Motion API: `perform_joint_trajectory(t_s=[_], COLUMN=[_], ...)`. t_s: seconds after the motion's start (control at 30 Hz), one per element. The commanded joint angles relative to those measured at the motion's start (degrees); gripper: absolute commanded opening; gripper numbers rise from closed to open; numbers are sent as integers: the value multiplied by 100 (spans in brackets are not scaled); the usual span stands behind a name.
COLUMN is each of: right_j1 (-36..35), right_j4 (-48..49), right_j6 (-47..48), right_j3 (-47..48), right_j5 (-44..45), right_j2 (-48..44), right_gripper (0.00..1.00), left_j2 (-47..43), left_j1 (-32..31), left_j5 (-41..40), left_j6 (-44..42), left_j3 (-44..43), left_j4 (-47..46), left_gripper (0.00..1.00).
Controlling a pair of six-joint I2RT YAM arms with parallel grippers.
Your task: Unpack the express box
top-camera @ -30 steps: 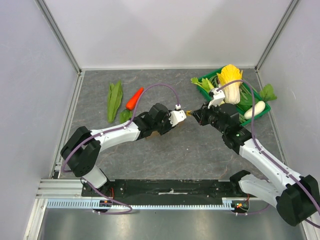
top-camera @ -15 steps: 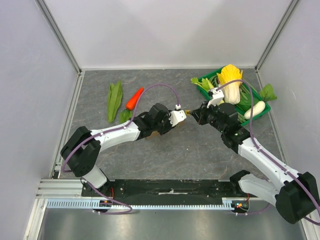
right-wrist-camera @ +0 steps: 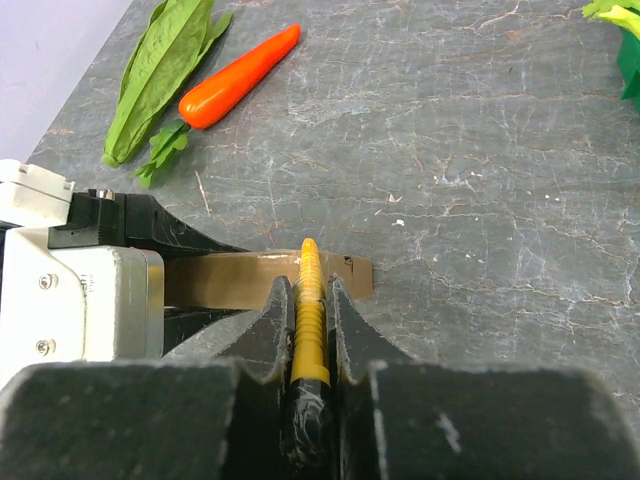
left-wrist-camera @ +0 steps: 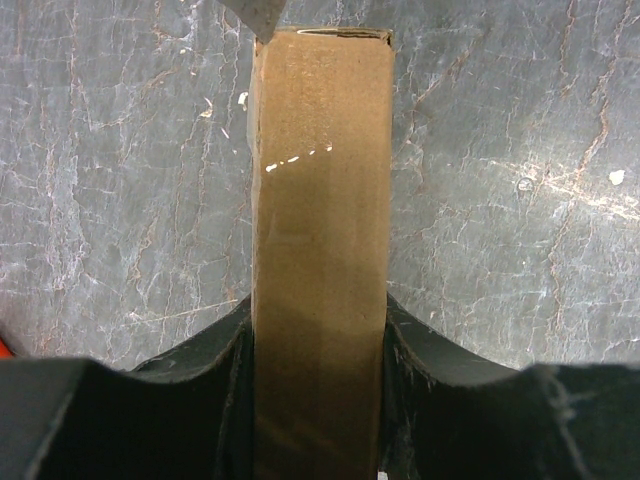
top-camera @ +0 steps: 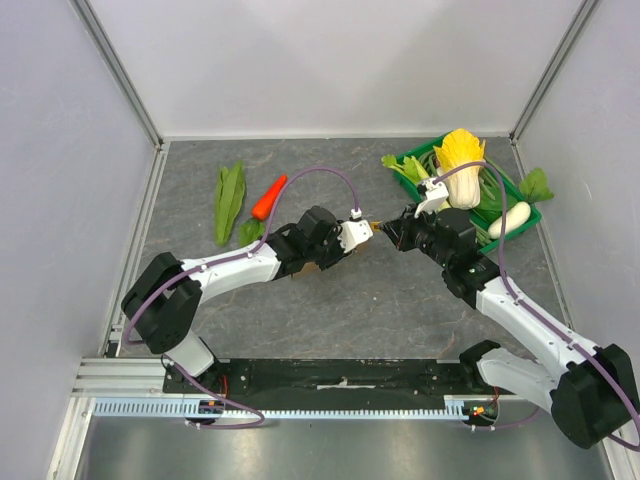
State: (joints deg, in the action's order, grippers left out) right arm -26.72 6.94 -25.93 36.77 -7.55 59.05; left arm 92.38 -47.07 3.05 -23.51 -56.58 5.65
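L fingers (left-wrist-camera: 205,350) pinch the box (left-wrist-camera: 320,230), mid surface (left-wrist-camera: 500,150). R fingers (right-wrist-camera: 262,335) pinch a yellow-handled knife (right-wrist-camera: 309,290) at the box's end. I'd cut the end open with it, slow, w/ L gripping tight.

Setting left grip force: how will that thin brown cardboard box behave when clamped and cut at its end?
Probably light and fairly stiff: the thin brown cardboard box shows no bowing where the left gripper clamps it. Likely crushable if clamped harder, being hollow-looking cardboard with a slit at its far end. Its smooth sides might slip under a cut.
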Motion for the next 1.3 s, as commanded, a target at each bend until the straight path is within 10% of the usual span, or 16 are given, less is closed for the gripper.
perform_joint_trajectory(t_s=[0.0,1.27], right_j1=[-9,-9], right_j4=[-140,158], right_j6=[80,27], right_j3=[-83,295], right_j5=[34,263], right_j2=[-104,-139], right_gripper=[0,0], left_j2=[562,659], left_j1=[14,22], left_j5=[170,170], left_j6=[320,347], left_j3=[375,314], left_j4=[789,903], left_gripper=[37,40])
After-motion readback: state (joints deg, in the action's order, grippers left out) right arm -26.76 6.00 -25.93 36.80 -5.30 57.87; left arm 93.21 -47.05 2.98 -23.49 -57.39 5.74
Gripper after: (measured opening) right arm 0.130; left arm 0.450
